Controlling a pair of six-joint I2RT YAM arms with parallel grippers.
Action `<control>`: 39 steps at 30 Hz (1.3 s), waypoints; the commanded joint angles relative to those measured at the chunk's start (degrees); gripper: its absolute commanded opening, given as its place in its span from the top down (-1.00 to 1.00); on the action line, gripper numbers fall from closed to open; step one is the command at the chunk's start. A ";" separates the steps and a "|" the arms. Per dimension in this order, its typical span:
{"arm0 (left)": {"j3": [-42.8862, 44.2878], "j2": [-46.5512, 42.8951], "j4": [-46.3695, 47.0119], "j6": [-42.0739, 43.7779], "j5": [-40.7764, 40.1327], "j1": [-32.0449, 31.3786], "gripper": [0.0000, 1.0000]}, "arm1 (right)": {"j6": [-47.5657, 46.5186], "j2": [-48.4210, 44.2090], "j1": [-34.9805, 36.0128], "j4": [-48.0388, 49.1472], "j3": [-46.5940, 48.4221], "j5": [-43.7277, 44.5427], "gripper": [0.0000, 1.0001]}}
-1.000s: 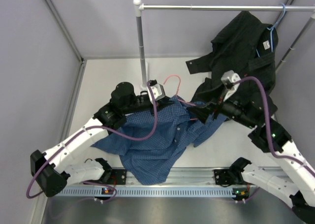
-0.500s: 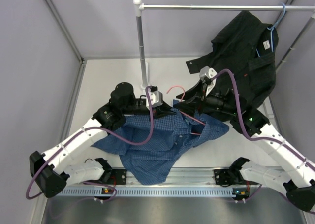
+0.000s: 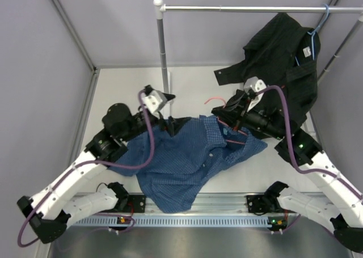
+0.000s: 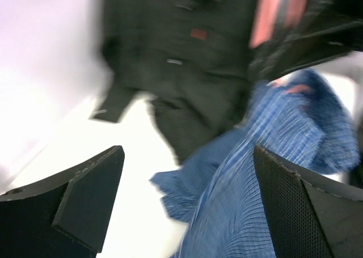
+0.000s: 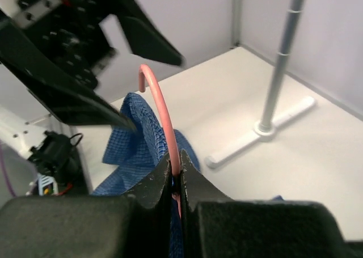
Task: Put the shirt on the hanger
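White bench (image 3: 113, 93), walled at the left and far sides. The shirt (image 3: 181, 161), blue check, lies partly on it at near centre, its near hem reaching the metal rail (image 3: 198, 204) along the near edge. The white foot (image 5: 266, 130) of a grey pole (image 3: 163, 54) stands on the far middle. A black shirt (image 3: 283, 59) hangs far right; whether it touches the bench cannot be told.

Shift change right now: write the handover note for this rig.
Left gripper: fingers open, empty, at the shirt's far edge.
Right gripper: shut on the hanger, just below its hook.
The shirt's collar end is raised off the table around the hanger, whose right arm and bar show in the open collar.
Done: hanger partly inside, seating unclear.
Left: settle both shoulders onto the hanger.
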 commanded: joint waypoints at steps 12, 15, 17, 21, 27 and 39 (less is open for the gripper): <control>-25.55 -22.55 6.78 -16.01 -29.56 0.07 -0.93 | -7.70 -8.58 -0.27 -16.82 10.91 18.16 1.00; -26.70 -19.65 7.39 -15.66 -36.23 0.07 -0.75 | -7.70 -9.81 -0.27 -17.00 11.52 16.32 1.00; -27.40 -17.46 8.96 -15.05 -36.86 0.07 -0.58 | -7.61 -10.51 -0.27 -17.35 12.22 15.35 1.00; -28.81 -14.29 14.24 -14.87 -36.85 0.07 0.19 | -7.52 -11.13 -0.27 -17.53 13.02 13.94 1.00; -22.84 -7.87 9.08 -19.08 -55.89 0.25 1.00 | -7.44 -13.23 -0.27 -17.35 12.93 19.63 1.00; -24.76 -6.90 11.70 -24.62 -46.63 2.44 1.00 | -4.89 -16.58 -0.27 -14.80 10.56 35.55 1.00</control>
